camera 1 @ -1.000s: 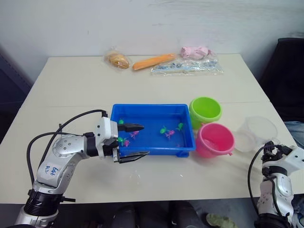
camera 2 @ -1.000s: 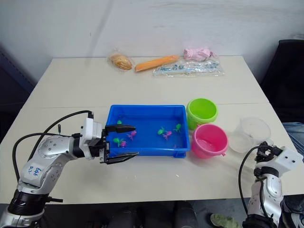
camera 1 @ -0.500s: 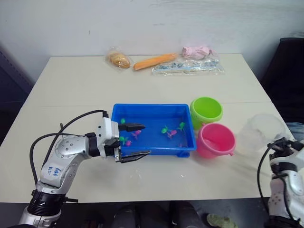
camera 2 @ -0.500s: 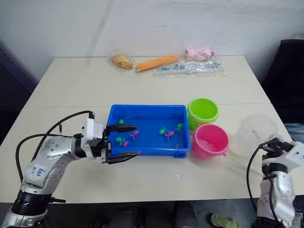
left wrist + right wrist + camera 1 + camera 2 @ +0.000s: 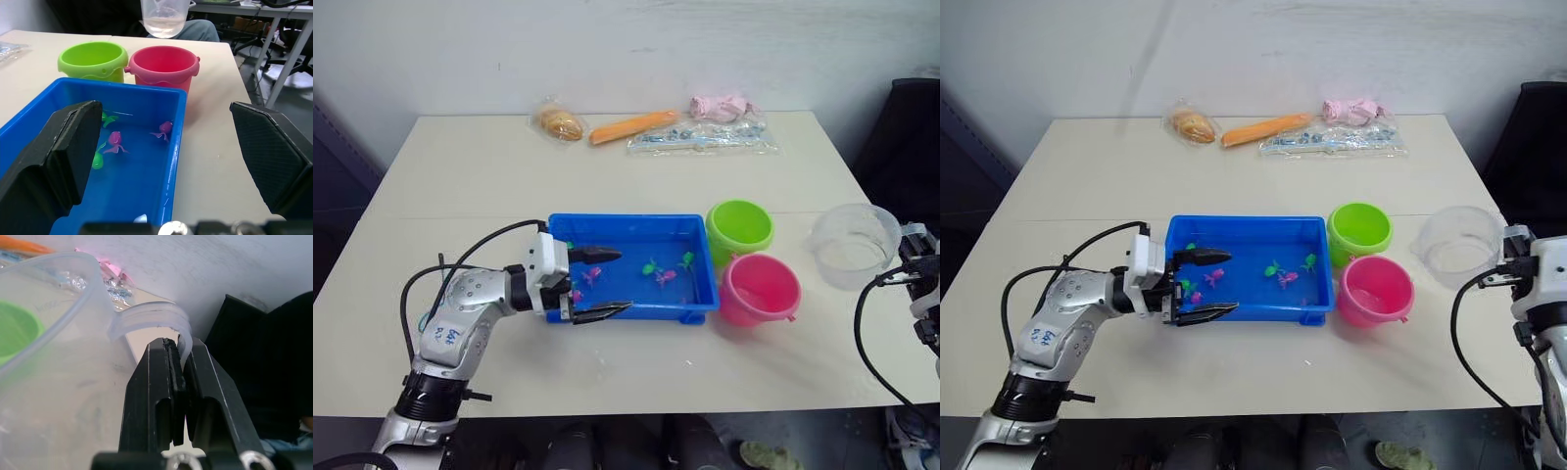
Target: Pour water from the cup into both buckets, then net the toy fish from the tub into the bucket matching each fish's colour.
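While the right end effector (image 5: pixel 178 382) pinches the clear cup's handle between its two black fingers, the cup (image 5: pixel 855 245) hangs lifted above the bench (image 5: pixel 470 176), out to the right of the two buckets and apart from them. A little water sits in its bottom, as the left wrist view shows. The lime green bucket (image 5: pixel 738 229) stands just behind the pink bucket (image 5: pixel 760 289), the two touching or nearly so, and both sit just beside the right end of the blue tub (image 5: pixel 631 262). The pink bucket looks wet inside; whether the green one holds water I cannot tell.

Inside the tub, which holds shallow water, lie several toy fish: a green fish (image 5: pixel 686 259) and another green one (image 5: pixel 649 266) toward the right half, a pink fish (image 5: pixel 666 277) next to them, and another pink fish (image 5: pixel 592 276) nearer the left end. More small fish lie behind the left fingers, too hidden to count.

The left end effector (image 5: pixel 603 284) is spread wide at the tub's left end, grasping nothing: one finger (image 5: pixel 595 256) reaches in over the water, the other finger (image 5: pixel 602 312) lies outside along the tub's near wall, so the rim sits between them.

At the far edge of the bench lie a bagged bun (image 5: pixel 557 122), an orange carrot-shaped item (image 5: pixel 630 126), a pink soft thing (image 5: pixel 719 106) and a clear plastic packet (image 5: pixel 700 138).
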